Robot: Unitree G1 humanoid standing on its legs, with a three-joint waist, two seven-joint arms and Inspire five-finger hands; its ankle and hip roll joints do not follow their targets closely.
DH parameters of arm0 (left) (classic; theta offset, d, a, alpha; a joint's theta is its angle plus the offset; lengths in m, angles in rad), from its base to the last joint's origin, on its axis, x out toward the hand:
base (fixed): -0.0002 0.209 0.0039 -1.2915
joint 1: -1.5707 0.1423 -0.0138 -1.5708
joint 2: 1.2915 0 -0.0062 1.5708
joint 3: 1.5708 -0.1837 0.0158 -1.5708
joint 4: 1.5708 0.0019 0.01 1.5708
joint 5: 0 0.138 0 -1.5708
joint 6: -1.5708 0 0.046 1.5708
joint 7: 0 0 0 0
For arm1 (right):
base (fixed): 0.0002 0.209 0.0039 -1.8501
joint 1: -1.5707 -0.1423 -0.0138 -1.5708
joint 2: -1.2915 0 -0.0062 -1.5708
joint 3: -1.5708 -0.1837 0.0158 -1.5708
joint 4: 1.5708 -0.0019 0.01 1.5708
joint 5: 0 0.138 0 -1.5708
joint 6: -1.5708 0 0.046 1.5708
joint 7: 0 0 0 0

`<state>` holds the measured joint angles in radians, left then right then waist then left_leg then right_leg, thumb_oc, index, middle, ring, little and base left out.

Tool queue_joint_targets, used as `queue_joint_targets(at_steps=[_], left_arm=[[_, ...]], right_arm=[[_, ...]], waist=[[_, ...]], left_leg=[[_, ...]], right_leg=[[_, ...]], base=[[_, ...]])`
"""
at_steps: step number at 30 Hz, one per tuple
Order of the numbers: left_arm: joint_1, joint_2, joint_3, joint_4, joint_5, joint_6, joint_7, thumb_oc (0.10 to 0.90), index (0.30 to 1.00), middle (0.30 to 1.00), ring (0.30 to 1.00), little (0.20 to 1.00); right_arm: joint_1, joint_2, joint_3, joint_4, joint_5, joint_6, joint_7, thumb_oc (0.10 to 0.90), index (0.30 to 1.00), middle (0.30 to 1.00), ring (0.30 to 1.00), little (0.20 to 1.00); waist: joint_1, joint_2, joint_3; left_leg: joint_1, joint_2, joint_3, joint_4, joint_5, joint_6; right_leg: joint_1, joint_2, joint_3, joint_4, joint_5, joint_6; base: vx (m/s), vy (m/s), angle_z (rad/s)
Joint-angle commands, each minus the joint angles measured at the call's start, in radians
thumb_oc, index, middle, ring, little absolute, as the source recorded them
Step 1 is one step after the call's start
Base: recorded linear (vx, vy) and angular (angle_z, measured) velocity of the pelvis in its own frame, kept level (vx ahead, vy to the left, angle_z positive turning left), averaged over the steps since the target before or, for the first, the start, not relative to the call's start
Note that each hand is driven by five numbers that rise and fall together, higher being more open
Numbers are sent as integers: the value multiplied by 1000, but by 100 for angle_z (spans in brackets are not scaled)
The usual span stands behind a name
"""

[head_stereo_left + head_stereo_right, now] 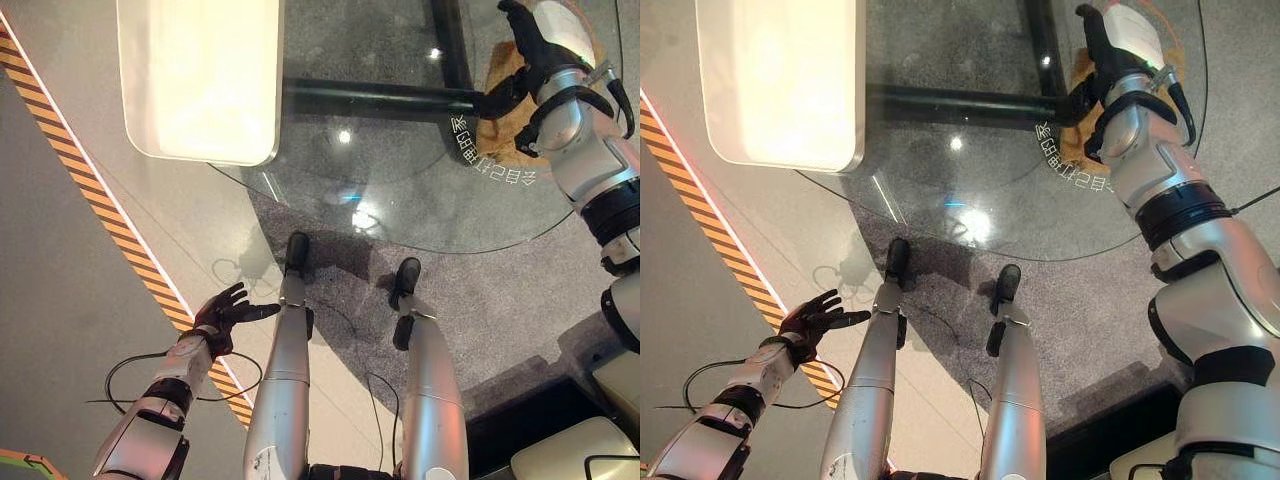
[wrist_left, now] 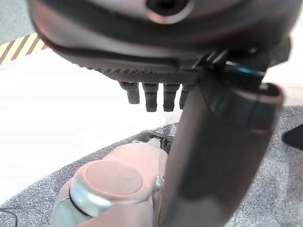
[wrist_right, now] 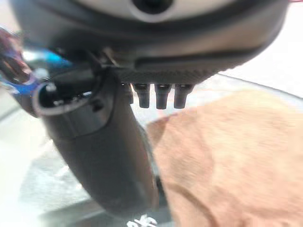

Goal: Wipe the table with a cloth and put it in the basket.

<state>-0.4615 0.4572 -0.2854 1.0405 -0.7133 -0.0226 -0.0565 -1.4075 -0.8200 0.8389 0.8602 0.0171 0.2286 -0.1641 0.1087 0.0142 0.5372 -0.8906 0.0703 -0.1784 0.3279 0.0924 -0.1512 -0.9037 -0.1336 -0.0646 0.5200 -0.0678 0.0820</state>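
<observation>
Biggest thing first: the round glass surface (image 1: 420,200), see-through, w/ a dark frame bar under it and grey carpet showing through. A white rectangular tray-ish thing (image 1: 200,75) sits at the far left part of it, can't tell what it is tbh.

Next, the cloth (image 1: 1085,120), tan/orange, lying flat on the glass at the far right edge. Right wrist view shows it spread out just past the fingers (image 3: 161,97).

The right hand (image 1: 1102,50) is over the cloth, arm reaching out across the rim. Fingers look straight-ish and not bunched around any fabric, thumb sticking out to the side, so I'd call it apart/relaxed, prob hovering or resting on the cloth. Can't tell for sure if it's pressing down.

The left hand (image 1: 222,312) hangs low at the robot's left side over the floor, near the yellow-black hazard tape (image 1: 90,190), fingers spread, holding nothing. Idle afaict.

Progress, imo: early to mid. Cloth is on the surface under the right hand, so it's the wiping part at best. No telling how much glass has been covered. Putting it in the basket is def not done yet.
</observation>
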Motion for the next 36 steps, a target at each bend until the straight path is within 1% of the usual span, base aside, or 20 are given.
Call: queue_joint_targets(at_steps=[1, 2, 3, 4, 5, 6, 11, 12, 17, 23, 26, 36], left_arm=[[97, 39, -12, -11, 17, 3, 1, 800, 900, 900, 900, 900], [101, 36, -13, -14, 21, 1, 3, 800, 900, 900, 900, 900], [98, 35, -14, -17, 22, -3, 5, 800, 900, 900, 900, 900], [100, 34, -16, -18, 19, -5, 6, 800, 900, 900, 900, 900], [109, 32, -17, -18, 23, -3, 5, 800, 900, 900, 900, 900], [102, 34, -15, -20, 23, -2, 4, 800, 900, 900, 900, 900], [104, 41, -17, -19, 15, -1, 1, 800, 900, 900, 900, 900], [112, 40, -19, -18, 17, 1, 1, 800, 900, 900, 900, 900], [109, 49, -22, -28, 25, 14, 6, 800, 900, 900, 900, 900], [105, 69, -20, -26, 21, 20, -5, 800, 900, 900, 900, 900], [113, 70, -21, -25, 26, 13, -7, 800, 900, 900, 900, 900], [108, 86, -19, -33, 28, 20, -10, 800, 900, 900, 900, 900]], right_arm=[[-161, -55, 47, 30, -59, 34, 13, 800, 900, 900, 900, 900], [-160, -55, 46, 44, -68, 36, 25, 800, 900, 900, 900, 900], [-171, -58, 49, 66, -73, 44, 31, 800, 900, 900, 900, 900], [-173, -59, 51, 76, -71, 51, 29, 800, 900, 900, 900, 900], [-166, -55, 50, 89, -80, 62, 32, 800, 900, 900, 900, 900], [-173, -57, 47, 97, -92, 70, 32, 800, 900, 900, 900, 900], [-180, -63, 48, 158, -108, 90, 38, 800, 900, 900, 900, 900], [-173, -62, 50, 170, -109, 90, 41, 800, 900, 900, 900, 900], [-179, -62, 55, 199, -167, 90, 53, 800, 900, 900, 900, 900], [-202, -59, 101, 218, -232, 73, 1, 800, 900, 900, 900, 900], [-216, -57, 119, 214, -259, 80, 7, 800, 900, 900, 900, 900], [-227, -42, 144, 224, -281, 66, 17, 800, 900, 900, 900, 900]], waist=[[9, 25, -17], [11, 26, -17], [15, 30, -17], [16, 31, -17], [16, 31, -17], [18, 33, -17], [22, 37, -17], [21, 36, -17], [26, 33, -17], [31, 30, -17], [36, 29, -17], [44, 27, -17]], left_leg=[[22, -109, 88, 32, -78, 111], [20, -110, 87, 32, -77, 112], [-5, -110, 85, 23, -40, 116], [-5, -111, 84, 22, -39, 116], [18, -111, 84, 32, -74, 113], [-5, -110, 84, 22, -38, 116], [-10, -112, 81, 19, -33, 119], [14, -114, 81, 28, -69, 117], [7, -116, 75, 33, -69, 119], [-7, -113, 73, 32, -64, 120], [-14, -113, 69, 32, -62, 120], [-26, -116, 62, 34, -63, 123]], right_leg=[[59, 88, -78, -78, -22, -59], [57, 88, -79, -76, -22, -59], [36, 88, -86, -87, 12, -66], [35, 89, -86, -86, 11, -67], [53, 89, -78, -69, -24, -61], [33, 89, -86, -81, 10, -67], [26, 91, -86, -77, 12, -66], [46, 90, -79, -63, -22, -60], [39, 88, -82, -61, -14, -57], [29, 89, -85, -64, -6, -54], [23, 88, -86, -62, -4, -53], [11, 88, -94, -57, -2, -53]], base=[[90, -18, 1], [0, 0, 0], [-47, 16, 5], [23, -1, 7], [15, 2, 6], [15, 4, 5], [16, 1, 4], [87, -36, 5], [33, -37, 2], [3, -5, 0], [0, 0, 0], [8, -22, 1]])
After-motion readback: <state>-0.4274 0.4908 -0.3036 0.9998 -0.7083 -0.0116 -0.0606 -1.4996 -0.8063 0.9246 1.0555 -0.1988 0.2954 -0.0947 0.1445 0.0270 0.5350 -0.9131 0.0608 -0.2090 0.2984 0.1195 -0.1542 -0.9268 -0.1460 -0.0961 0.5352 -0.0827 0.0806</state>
